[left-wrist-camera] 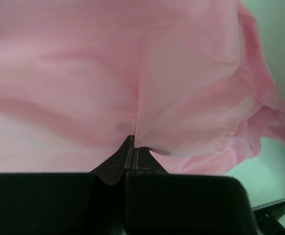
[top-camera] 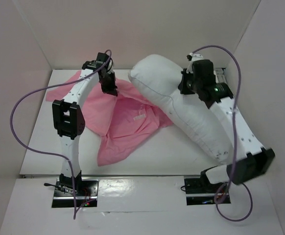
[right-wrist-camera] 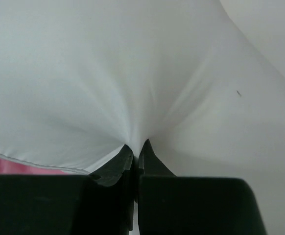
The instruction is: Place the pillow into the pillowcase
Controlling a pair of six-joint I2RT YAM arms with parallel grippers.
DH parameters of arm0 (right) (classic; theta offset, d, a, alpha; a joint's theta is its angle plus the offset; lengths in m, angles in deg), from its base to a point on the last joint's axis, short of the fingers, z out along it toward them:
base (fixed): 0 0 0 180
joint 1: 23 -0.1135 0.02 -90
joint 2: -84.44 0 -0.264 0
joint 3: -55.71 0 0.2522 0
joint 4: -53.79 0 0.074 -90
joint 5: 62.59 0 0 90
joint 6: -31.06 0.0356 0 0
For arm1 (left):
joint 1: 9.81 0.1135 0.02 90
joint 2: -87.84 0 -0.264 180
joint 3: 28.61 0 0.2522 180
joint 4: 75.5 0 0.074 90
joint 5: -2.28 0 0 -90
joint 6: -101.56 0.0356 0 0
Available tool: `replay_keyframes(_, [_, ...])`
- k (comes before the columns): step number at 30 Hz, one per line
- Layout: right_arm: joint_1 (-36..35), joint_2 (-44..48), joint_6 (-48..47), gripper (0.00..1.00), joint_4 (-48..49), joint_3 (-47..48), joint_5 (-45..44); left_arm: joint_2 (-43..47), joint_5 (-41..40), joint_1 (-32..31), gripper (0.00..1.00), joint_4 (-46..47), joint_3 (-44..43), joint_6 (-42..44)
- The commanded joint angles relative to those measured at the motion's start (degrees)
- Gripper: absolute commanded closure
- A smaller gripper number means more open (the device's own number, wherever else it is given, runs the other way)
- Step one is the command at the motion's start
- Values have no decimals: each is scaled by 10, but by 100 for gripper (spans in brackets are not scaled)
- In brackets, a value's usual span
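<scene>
Two claws are clenched on cloth. The left gripper [top-camera: 110,89] grasps a fold of the shiny pink satin pillowcase [top-camera: 125,125], which sprawls crumpled across the white table [top-camera: 162,156] from ten o'clock down to seven o'clock. The right gripper [top-camera: 186,87] pinches a thin tuck of the large white stuffed pillow [top-camera: 191,117], which lies diagonally from twelve o'clock to four o'clock, its long edge touching the pink fabric.

The left wrist view does not show whether one layer or both are pinched. If both, the mouth will likely stay shut and the pillow will only shove the sack along. Satin may also slide free. The right's small bite on a bulky cushion could tear loose when dragged.
</scene>
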Motion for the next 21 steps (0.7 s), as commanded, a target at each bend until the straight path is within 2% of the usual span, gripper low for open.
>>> replay_keyframes(1, [-27,134,-33,100,79,-115,120,-37,37,27,100,-5,-50,-19])
replay_keyframes(5, [-61,245,-40,100,62,-213,161,-75,62,56,100,-5,-92,-29])
replay_keyframes(9, [-76,270,-29,100,-6,-253,226,-97,68,73,100,-5,-110,-36])
replay_keyframes(13, [-106,287,16,100,-6,-297,220,-81,68,73,100,-5,-97,-36])
replay_keyframes(14, [-111,287,22,60,-6,-297,207,-68,68,73,100,1,-97,-36])
replay_keyframes(15, [-118,281,22,34,-13,-297,207,-61,75,73,100,1,-90,-36])
replay_keyframes(16, [-118,272,27,19,-26,-297,207,-53,75,73,100,1,-80,-30])
replay_keyframes(18, [-123,224,21,0,-51,-230,220,-27,75,67,100,1,-66,-23])
replay_keyframes(19, [-123,207,21,0,-69,-176,226,-16,62,67,100,1,-43,-22])
replay_keyframes(21, [-152,165,21,0,-79,-129,221,3,56,60,100,1,-18,-17])
